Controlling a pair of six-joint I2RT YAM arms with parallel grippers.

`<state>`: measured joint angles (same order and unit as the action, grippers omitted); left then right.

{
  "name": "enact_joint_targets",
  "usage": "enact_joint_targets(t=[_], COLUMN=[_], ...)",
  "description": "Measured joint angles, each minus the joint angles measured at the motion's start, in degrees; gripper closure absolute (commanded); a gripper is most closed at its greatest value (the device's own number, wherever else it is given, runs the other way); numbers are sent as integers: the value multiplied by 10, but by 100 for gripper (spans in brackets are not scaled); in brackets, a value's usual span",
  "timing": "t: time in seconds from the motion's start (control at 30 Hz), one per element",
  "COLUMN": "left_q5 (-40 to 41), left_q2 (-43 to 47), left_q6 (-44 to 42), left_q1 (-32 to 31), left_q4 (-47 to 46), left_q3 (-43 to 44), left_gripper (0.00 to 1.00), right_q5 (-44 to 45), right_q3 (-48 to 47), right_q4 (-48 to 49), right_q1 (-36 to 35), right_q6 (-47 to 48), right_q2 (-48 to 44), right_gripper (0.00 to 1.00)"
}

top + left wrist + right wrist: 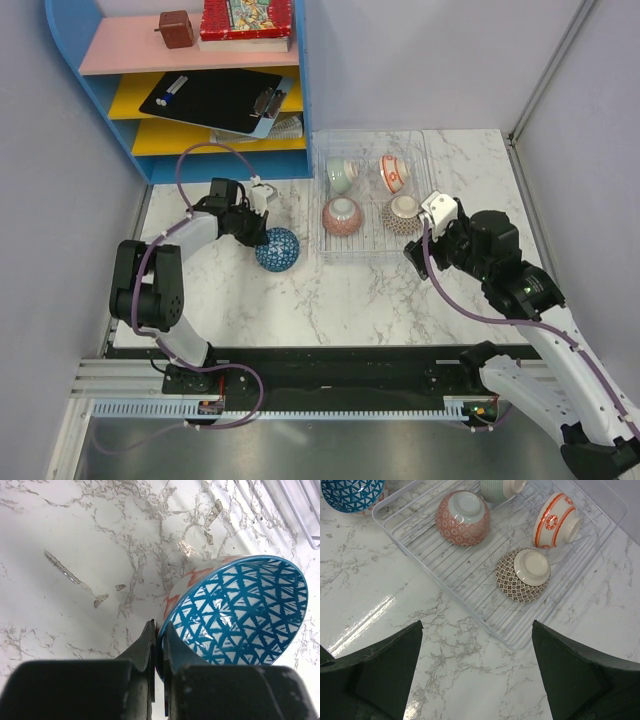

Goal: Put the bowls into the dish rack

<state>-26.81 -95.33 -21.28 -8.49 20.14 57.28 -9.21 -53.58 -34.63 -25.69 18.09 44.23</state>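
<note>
A bowl with a blue triangle pattern inside lies tipped on the marble table, left of the dish rack. My left gripper is shut on its rim, one finger inside and one outside. In the clear rack sit a pale green bowl and a white bowl with red marks, both on their sides, and an orange-red floral bowl and a brown mesh bowl, both upside down. Empty and open, my right gripper hovers by the rack's near right corner.
A blue shelf unit stands at the back left, holding a black clipboard, a book and a brown cube. Grey walls close in the table's left, back and right sides.
</note>
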Motion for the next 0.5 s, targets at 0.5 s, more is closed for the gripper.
enact_joint_targets(t=[0.5], left_q5=[-56], left_q2=[207], left_q6=[-15], left_q1=[-55], left_q4=[81], left_q3=[87], left_gripper=[98], right_q5=[-147], right_q3=[-162], right_q4=[-1], right_q1=[1], right_q6=[-64], right_q2=[160], right_gripper=[2])
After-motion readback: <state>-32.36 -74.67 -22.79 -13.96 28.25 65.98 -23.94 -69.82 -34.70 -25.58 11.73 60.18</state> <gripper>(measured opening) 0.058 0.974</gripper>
